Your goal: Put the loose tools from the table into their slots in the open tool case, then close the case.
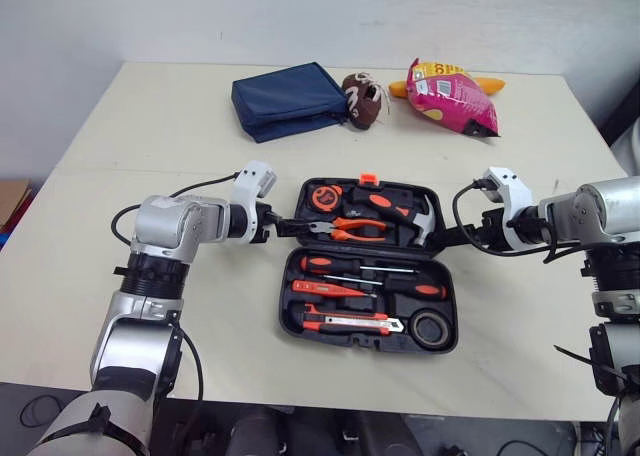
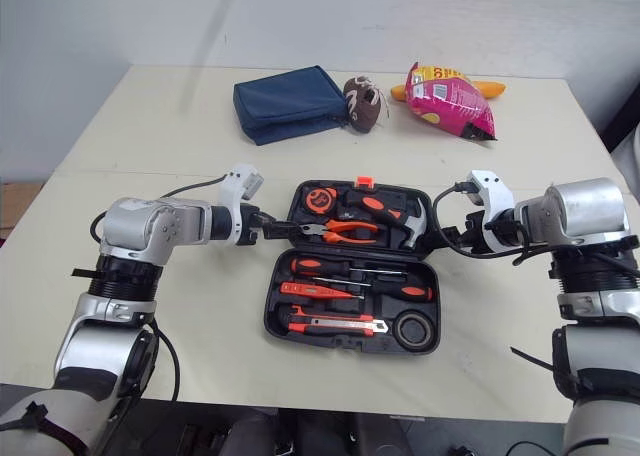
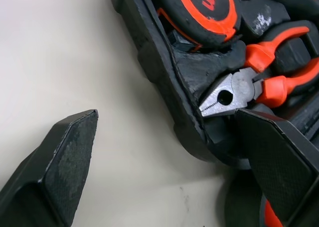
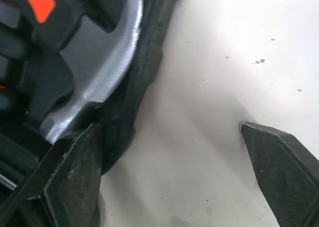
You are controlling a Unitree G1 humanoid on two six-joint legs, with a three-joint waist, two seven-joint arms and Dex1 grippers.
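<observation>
Black tool case (image 1: 284,311) lies open at the centre of the frame on the pale desk (image 1: 150,126), slots packed with orange-and-black tools. On the tape measure (image 3: 199,8), the orange-red lettering "3m" can be made out. Left gripper (image 1: 288,226) sits at the upper half's left edge, fingers apart astride the wall by the pliers (image 3: 239,87). Right gripper (image 1: 443,238) is at the right edge, fingers apart too, one beside the steel hammer (image 4: 104,77).

Bright even overhead light, soft shadows
</observation>
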